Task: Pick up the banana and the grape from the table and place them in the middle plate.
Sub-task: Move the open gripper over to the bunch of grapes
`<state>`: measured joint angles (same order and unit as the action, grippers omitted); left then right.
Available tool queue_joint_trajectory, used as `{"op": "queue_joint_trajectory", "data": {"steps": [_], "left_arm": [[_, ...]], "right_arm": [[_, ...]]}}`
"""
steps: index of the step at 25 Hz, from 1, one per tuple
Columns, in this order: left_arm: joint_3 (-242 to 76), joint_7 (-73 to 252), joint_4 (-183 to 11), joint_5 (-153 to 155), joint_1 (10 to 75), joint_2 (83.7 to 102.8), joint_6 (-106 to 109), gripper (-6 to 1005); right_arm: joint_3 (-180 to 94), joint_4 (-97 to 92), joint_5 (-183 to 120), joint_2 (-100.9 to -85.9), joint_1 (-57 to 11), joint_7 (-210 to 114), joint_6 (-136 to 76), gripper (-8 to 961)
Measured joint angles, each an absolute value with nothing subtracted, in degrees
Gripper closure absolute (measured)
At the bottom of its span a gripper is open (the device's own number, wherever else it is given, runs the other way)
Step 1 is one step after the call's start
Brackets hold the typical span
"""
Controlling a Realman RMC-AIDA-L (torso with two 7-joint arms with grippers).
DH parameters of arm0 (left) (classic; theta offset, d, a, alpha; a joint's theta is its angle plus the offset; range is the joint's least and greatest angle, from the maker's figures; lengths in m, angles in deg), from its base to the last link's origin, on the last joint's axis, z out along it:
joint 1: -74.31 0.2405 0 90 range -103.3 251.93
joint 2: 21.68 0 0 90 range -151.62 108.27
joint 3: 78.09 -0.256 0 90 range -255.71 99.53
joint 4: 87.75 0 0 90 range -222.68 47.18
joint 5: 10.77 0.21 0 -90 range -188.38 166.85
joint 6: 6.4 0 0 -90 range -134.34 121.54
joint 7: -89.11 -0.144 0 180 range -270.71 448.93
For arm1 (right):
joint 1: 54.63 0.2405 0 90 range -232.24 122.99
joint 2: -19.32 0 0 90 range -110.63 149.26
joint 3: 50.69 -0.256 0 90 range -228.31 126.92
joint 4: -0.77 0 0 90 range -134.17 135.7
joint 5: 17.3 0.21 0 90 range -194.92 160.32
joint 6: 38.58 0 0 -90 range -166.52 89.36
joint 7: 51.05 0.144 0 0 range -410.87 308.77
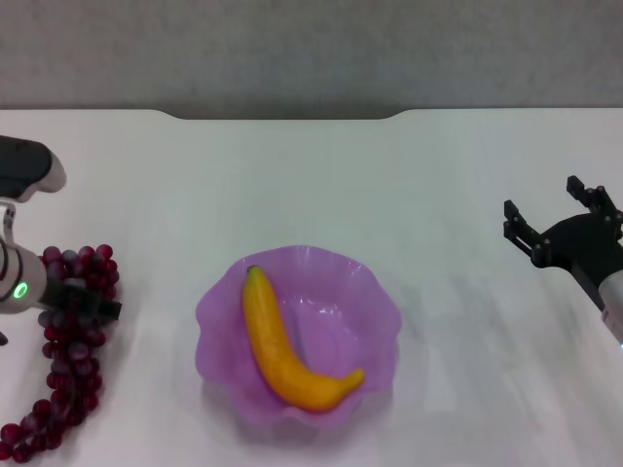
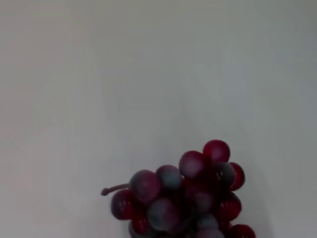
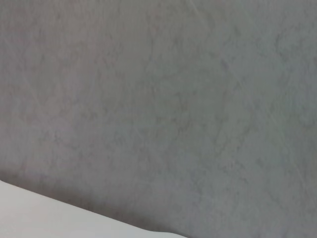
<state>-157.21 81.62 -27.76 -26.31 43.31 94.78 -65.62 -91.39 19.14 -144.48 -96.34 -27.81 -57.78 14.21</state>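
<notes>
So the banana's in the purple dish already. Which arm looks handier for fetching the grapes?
The left. Its tool is right at the grape bunch on the table, left of the middle plate. The right tool hangs open far off on the other side. The banana lies in the plate.

The head view looks steeply down from above at the table. The left wrist view sits close over the grape, shared with the head view at nine o'clock. The right wrist view apparently faces a wall.
</notes>
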Motion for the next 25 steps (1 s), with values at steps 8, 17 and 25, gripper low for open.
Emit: {"op": "queue_joint_trajectory", "data": {"steps": [8, 17, 25], "left_arm": [[-157.33, 81.37, -31.24, -27.28, 42.45, 94.78, -63.45, 117], [-157.43, 81.43, -35.77, -27.29, 41.09, 94.77, -60.36, 119], [-157.39, 81.76, -37.27, -27.04, 41.02, 94.78, -58.31, 120]], "right_arm": [[-91.39, 19.14, -144.48, -96.32, -27.78, -57.82, 14.31, 70], [-91.21, 19.14, -144.48, -96.38, -27.52, -57.87, 14.22, 70], [-91.22, 19.14, -144.48, -96.35, -27.55, -57.82, 14.17, 70]]}}
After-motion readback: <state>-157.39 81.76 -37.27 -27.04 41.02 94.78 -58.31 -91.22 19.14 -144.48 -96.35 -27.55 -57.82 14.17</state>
